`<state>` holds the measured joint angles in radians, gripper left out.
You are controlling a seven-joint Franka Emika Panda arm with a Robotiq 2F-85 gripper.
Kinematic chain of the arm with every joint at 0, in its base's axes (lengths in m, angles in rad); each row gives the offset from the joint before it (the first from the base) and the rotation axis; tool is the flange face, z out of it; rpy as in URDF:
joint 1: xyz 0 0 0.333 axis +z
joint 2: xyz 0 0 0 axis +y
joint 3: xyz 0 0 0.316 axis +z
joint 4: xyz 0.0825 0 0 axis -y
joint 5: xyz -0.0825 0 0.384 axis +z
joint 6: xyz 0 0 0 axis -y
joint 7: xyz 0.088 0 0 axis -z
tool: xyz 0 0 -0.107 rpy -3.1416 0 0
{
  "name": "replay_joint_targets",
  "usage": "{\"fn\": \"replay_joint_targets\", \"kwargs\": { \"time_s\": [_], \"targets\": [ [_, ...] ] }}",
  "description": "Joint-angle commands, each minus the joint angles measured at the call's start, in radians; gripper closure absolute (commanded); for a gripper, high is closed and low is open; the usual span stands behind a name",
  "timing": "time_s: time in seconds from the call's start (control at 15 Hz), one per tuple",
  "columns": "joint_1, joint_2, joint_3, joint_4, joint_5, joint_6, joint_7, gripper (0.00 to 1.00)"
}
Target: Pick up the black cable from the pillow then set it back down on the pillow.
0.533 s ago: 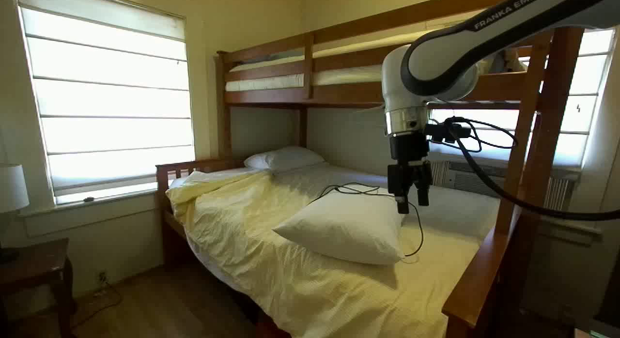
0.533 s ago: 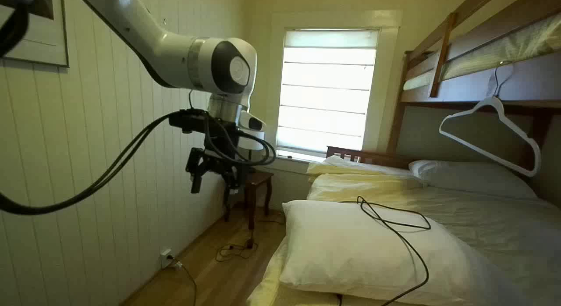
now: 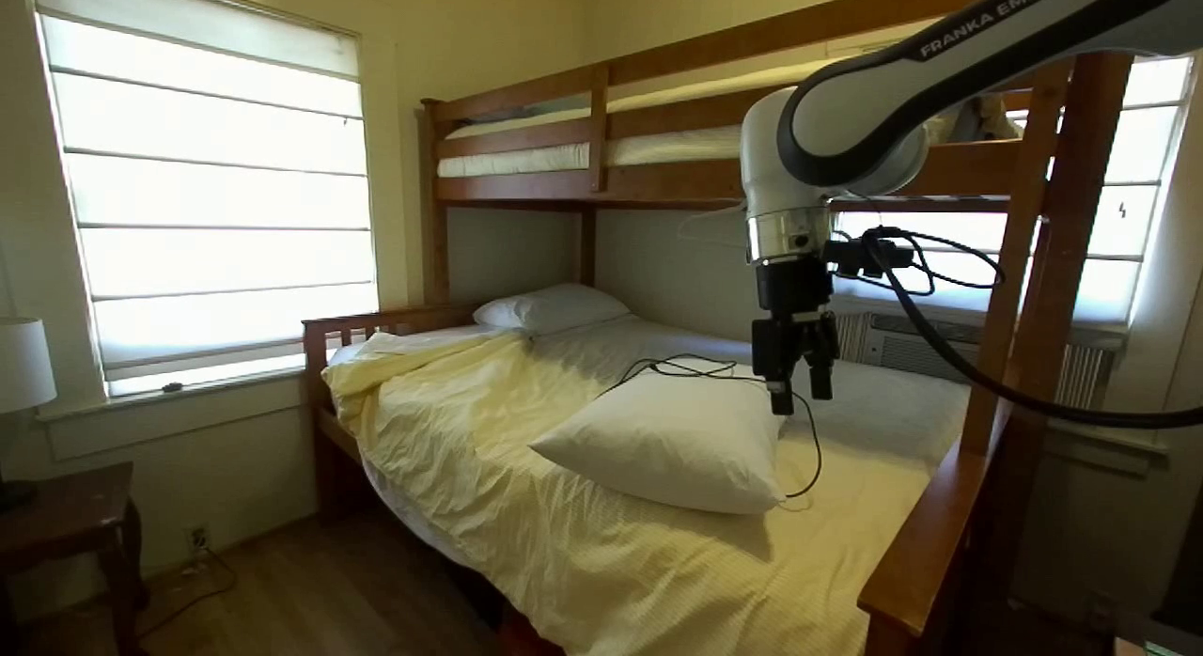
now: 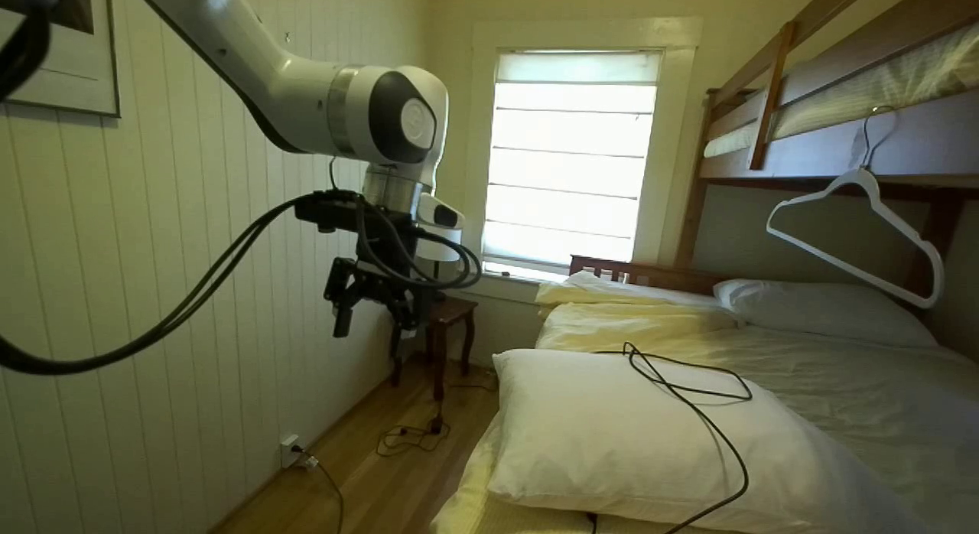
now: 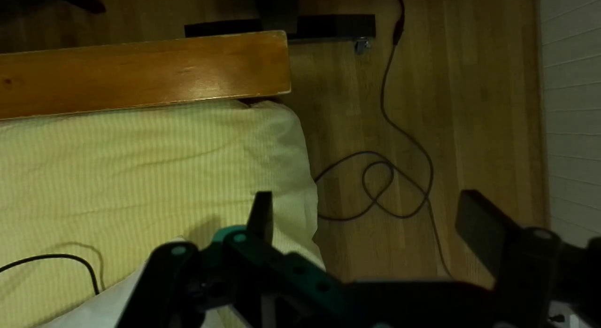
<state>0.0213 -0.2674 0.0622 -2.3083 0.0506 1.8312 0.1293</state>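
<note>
The black cable [image 4: 670, 387] lies looped on the pillow [image 4: 612, 442], one stretch drooping past its edge over the yellow blanket [image 5: 164, 163], just as a moment earlier, while the gripper [image 4: 375, 330], likewise unmoved, hangs apart from them with its jaws spread wide.

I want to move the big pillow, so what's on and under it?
The black cable loops on top. The pillow rests on yellow bedding; anything else beneath it is covered.
</note>
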Motion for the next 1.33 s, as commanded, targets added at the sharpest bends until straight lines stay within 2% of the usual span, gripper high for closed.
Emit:
{"fn": "replay_joint_targets", "kwargs": {
  "time_s": [0.0,0.67,1.07,1.27],
  "targets": [
    [0.003,0.0,-0.003,0.001,-0.001,-0.001,0.001,0.0],
    [0.001,0.007,-0.002,0.005,0.002,0.013,0.018,0.0],
    [-0.039,0.014,-0.001,0.032,-0.111,0.241,0.122,0.0],
    [-0.088,0.033,-0.006,0.075,-0.24,0.344,0.186,0.0]
  ]
}}
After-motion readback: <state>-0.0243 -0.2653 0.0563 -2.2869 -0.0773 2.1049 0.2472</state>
